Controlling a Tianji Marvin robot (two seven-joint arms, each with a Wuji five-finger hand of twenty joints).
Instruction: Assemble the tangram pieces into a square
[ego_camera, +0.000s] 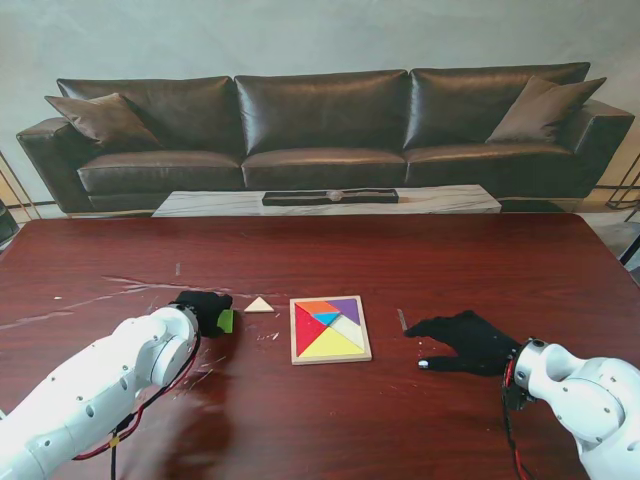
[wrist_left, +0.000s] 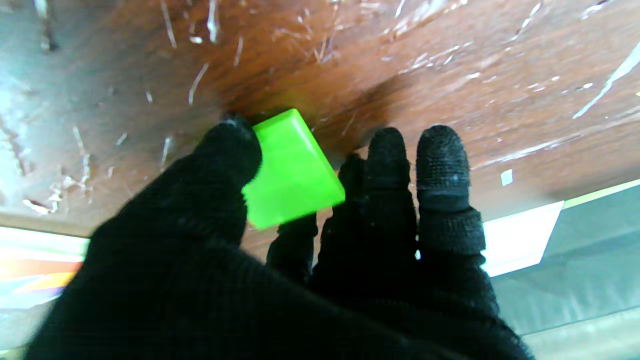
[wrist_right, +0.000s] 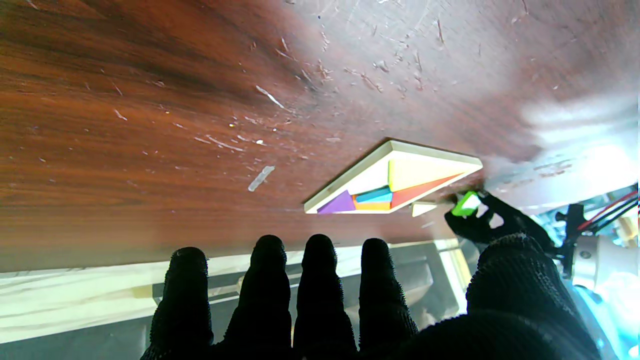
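Our left hand (wrist_left: 280, 260) pinches the bright green plastic tangram piece (wrist_left: 290, 170) between thumb and fingers, just left of the square wooden tray (ego_camera: 331, 358) mid-bench. Right hand (ego_camera: 462, 341) rests released, fingers spread. Risk: shallow pinch, so the piece could twist and jam on the tray rim.

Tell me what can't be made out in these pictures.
- Green piece: stand view, mostly hidden by the left hand; only a small part of its outline stays covered by the thumb in the left wrist view.
- Small thing by the right hand: too small to identify.
- Tray gap shape: too small.
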